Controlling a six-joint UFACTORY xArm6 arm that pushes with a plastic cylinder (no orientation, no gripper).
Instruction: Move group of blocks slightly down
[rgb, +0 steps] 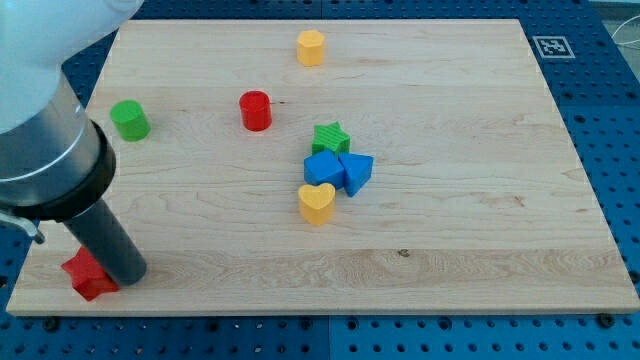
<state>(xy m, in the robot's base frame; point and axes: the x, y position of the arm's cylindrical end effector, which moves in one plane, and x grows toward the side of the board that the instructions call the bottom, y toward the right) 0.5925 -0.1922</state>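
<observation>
Four blocks are sitting clustered mid-board: green star (331, 137), blue cube (323, 167), blue triangle (357, 171), yellow heart (317, 202). I am resting my tip (128, 272), which grips nothing, against the red star (88, 274) far left.

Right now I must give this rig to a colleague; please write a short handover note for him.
My tip: at the view's bottom left, touching the red star block, far from the group.
Group: green star, blue cube, blue triangle, yellow heart, clustered near the board's middle.
Apart: green cylinder, red cylinder, yellow block.
Done: no sign of a push yet.
Left: push the group slightly down.
</observation>
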